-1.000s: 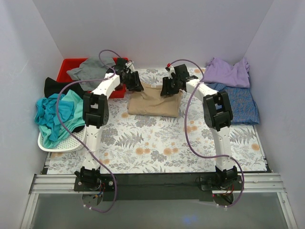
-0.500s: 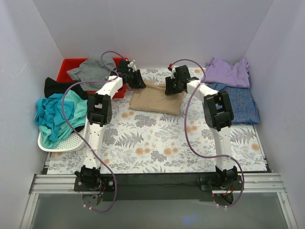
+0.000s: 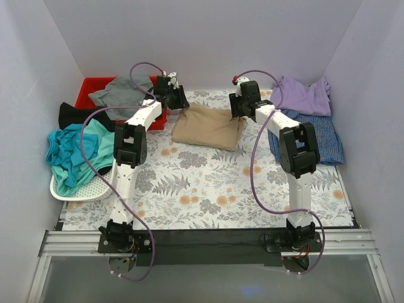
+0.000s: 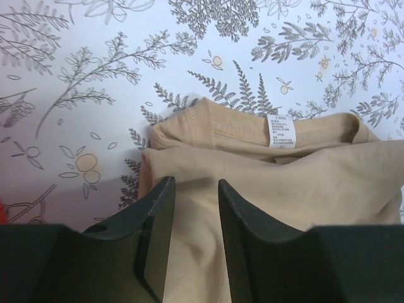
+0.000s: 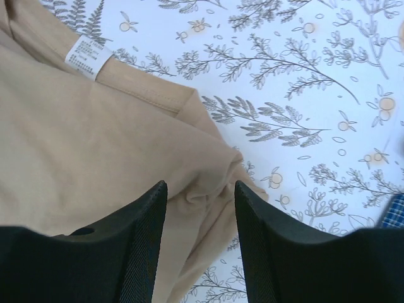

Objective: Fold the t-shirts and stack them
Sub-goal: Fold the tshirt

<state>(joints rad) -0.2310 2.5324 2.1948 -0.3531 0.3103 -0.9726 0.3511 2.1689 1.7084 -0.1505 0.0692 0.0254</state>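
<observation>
The tan t-shirt (image 3: 208,126) lies folded at the far middle of the floral table. Its collar and white label (image 4: 282,132) point away from the arms. My left gripper (image 3: 178,106) hangs over the shirt's far left corner. In the left wrist view its fingers (image 4: 194,183) stand apart with a soft ridge of tan cloth (image 4: 284,177) below the gap. My right gripper (image 3: 238,110) is over the far right corner. Its fingers (image 5: 200,184) stand wider, above a bunched tan fold (image 5: 76,139). Neither gripper pinches the cloth.
Lavender (image 3: 302,96) and blue-checked (image 3: 319,136) shirts are piled at the far right. A grey shirt (image 3: 120,91) drapes the red bin (image 3: 88,85) at far left, with a black one (image 3: 76,115) beside it. Teal cloth (image 3: 72,151) fills the white mesh basket (image 3: 88,188).
Both grippers have travelled away from the arms' bases to the shirt's far edge. The tan shirt has shifted slightly toward the back, and its far edge is now uncovered.
</observation>
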